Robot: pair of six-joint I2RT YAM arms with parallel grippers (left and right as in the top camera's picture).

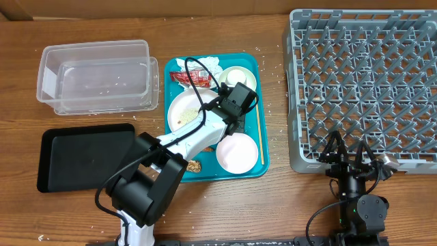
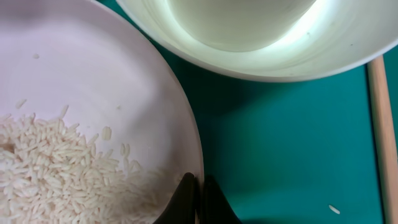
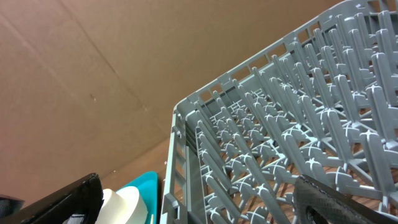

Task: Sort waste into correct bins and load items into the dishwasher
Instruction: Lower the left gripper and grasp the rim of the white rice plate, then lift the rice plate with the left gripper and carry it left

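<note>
My left gripper [image 1: 225, 111] [image 2: 199, 199] is shut on the right rim of the flat white plate [image 1: 188, 109] [image 2: 93, 74], one finger inside it and one outside. Loose rice [image 2: 56, 168] lies on the plate. Just beyond stands a white bowl [image 1: 239, 78] [image 2: 249, 37] with something white and round inside it. A second bowl [image 1: 237, 152] sits nearer. The red wrapper [image 1: 183, 76], napkin [image 1: 205, 65], thin stick [image 1: 259, 133] [image 2: 384, 124] and brown chunk [image 1: 196, 166] lie on the teal tray [image 1: 263, 164]. My right gripper [image 1: 351, 160] [image 3: 199, 211] hangs open by the grey rack [image 1: 365, 89] [image 3: 280, 143].
The clear tub [image 1: 95, 75] stands at the back left. In front of it lies the black tray [image 1: 85, 156]. Stray rice grains dot the wooden table around the teal tray. The rack fills the right side up to the table's back edge.
</note>
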